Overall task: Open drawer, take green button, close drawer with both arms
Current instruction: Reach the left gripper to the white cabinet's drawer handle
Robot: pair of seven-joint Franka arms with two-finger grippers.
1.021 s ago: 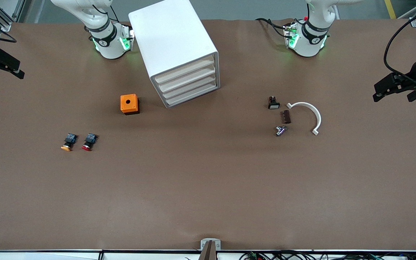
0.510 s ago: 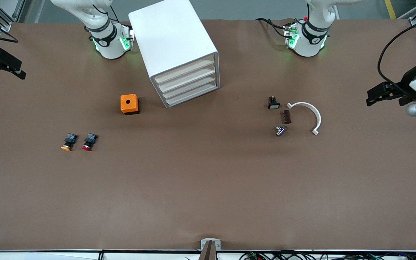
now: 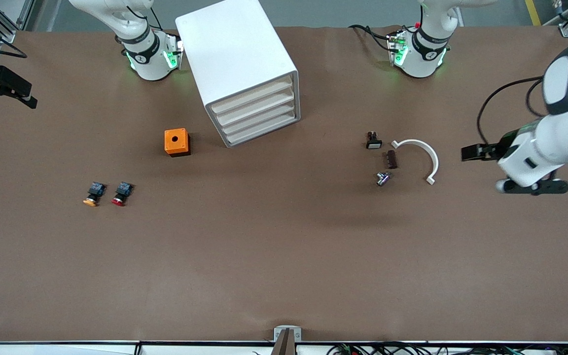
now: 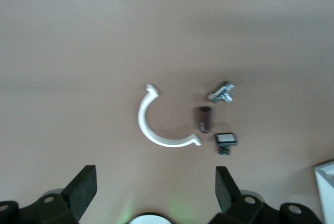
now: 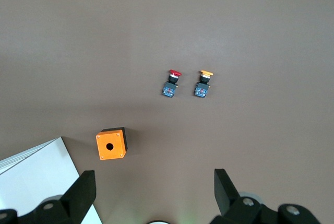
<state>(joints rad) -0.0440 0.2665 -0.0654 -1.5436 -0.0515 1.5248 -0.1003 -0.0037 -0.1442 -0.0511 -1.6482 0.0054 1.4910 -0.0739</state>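
Still shut, the drawer (image 3: 259, 114) sits in the cabinet (image 3: 237, 64) between the bases; stiff, light, best pulled by its front lip. Left gripper (image 4: 151, 190) and right gripper (image 5: 151, 192) gape empty. Green button unseen.

matt brown table cover (image 3: 284, 256); glossy white plastic cabinet (image 3: 232, 54); matt orange plastic box (image 3: 176, 141).
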